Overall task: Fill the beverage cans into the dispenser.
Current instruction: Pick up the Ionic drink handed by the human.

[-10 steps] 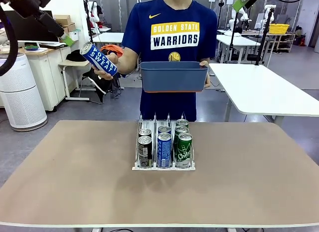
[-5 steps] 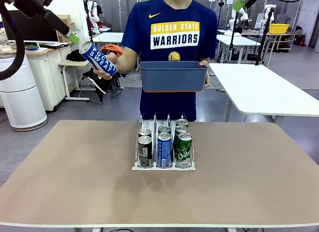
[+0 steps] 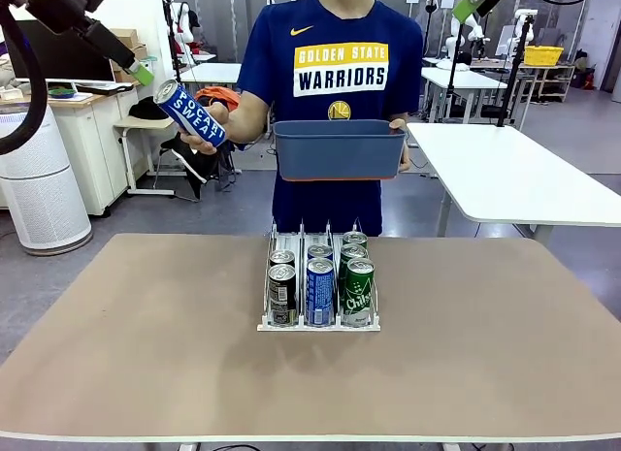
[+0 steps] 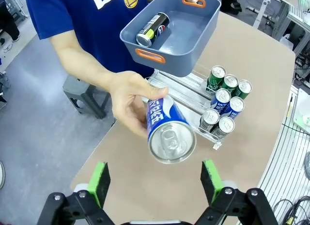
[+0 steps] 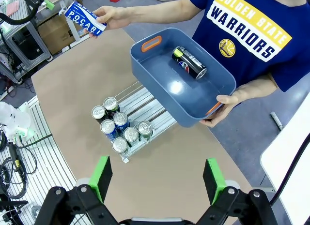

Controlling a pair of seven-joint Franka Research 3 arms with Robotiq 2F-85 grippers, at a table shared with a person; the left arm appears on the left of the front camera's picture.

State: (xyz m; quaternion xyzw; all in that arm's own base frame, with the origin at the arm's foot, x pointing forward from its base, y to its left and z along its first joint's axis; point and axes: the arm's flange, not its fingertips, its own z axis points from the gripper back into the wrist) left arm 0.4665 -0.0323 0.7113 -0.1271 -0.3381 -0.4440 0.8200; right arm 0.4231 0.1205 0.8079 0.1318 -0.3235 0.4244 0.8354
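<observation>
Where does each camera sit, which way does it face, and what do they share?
Front: robot's side, facing the person across the table; left gripper and right gripper at top corners.
Left wrist: aloft, looking down past its open gripper at the blue can.
Right wrist: aloft, looking down past its open gripper at the bin.
Shared: all show blue can, bin, dispenser.

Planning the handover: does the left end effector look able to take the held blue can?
Likely yes: the left end effector is open, the blue can faces it, nothing between; the hand holds its far end.
</observation>
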